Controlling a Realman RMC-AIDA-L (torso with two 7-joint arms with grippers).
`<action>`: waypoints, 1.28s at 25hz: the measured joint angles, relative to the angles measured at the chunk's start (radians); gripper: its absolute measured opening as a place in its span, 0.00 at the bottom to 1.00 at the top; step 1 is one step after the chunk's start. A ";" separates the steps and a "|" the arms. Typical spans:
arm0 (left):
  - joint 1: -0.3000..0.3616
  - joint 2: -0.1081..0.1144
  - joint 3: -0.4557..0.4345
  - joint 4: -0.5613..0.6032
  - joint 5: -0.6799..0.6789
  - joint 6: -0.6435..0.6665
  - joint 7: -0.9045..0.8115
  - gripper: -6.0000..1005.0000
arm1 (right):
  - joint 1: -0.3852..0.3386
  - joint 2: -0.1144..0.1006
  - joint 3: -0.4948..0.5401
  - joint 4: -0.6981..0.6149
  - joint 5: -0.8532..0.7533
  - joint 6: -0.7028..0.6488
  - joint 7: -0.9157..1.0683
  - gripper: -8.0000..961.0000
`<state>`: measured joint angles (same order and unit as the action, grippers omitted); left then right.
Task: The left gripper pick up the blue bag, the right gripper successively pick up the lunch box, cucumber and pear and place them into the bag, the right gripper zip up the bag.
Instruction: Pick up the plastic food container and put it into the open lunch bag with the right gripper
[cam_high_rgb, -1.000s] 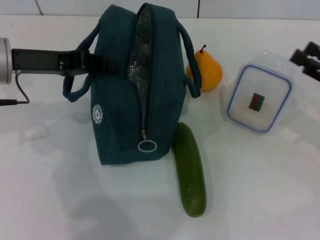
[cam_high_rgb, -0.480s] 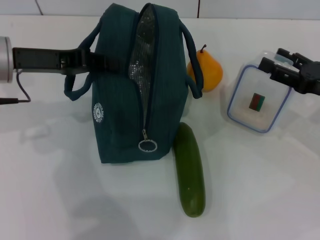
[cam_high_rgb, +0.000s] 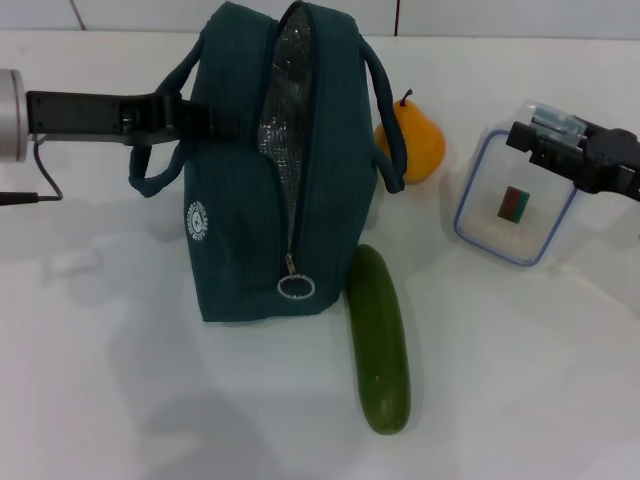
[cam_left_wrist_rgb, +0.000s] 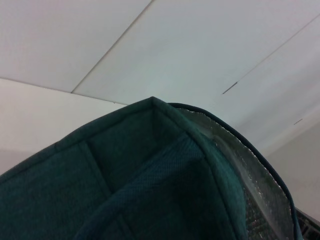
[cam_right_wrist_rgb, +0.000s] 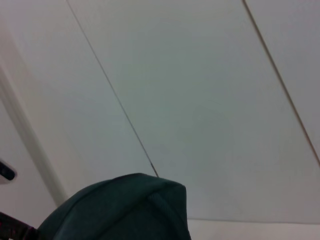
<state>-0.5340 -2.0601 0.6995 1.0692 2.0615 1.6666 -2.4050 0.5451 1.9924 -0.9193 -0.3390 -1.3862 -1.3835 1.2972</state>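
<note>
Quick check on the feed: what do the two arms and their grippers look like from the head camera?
The left gripper is a long black block on a silver cylindrical arm, with a thin black cable looping beneath it. The right gripper is a black, blocky claw with angular jaws. No markings are legible on either.

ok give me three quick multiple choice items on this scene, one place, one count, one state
1. Where is the cucumber?
A. inside the bag
B. on the table beside the bag
C. on the lunch box

2. How many food items lie outside the bag?
A. three
B. one
C. five

3. The bag's zip is
A. fully closed
B. torn off
C. open

Answers:
1 B: it lies on the table next to the bag's base.
2 A: cucumber, pear and lunch box are all out, the right gripper over the box.
3 C: foil lining shows through the gap; the left gripper is at the handle.
</note>
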 joint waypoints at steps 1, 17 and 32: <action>0.000 0.000 0.000 0.000 0.000 -0.001 0.000 0.04 | 0.000 0.000 0.000 0.000 -0.003 0.002 0.000 0.77; 0.000 0.003 0.000 0.000 0.000 -0.014 -0.003 0.04 | -0.021 0.006 0.005 -0.039 -0.006 0.018 -0.009 0.28; -0.004 0.003 0.000 -0.001 -0.001 -0.022 -0.004 0.04 | -0.030 0.012 0.003 -0.063 -0.005 0.017 -0.010 0.11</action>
<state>-0.5381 -2.0569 0.6995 1.0683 2.0601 1.6443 -2.4087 0.5149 2.0047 -0.9167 -0.4020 -1.3910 -1.3664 1.2868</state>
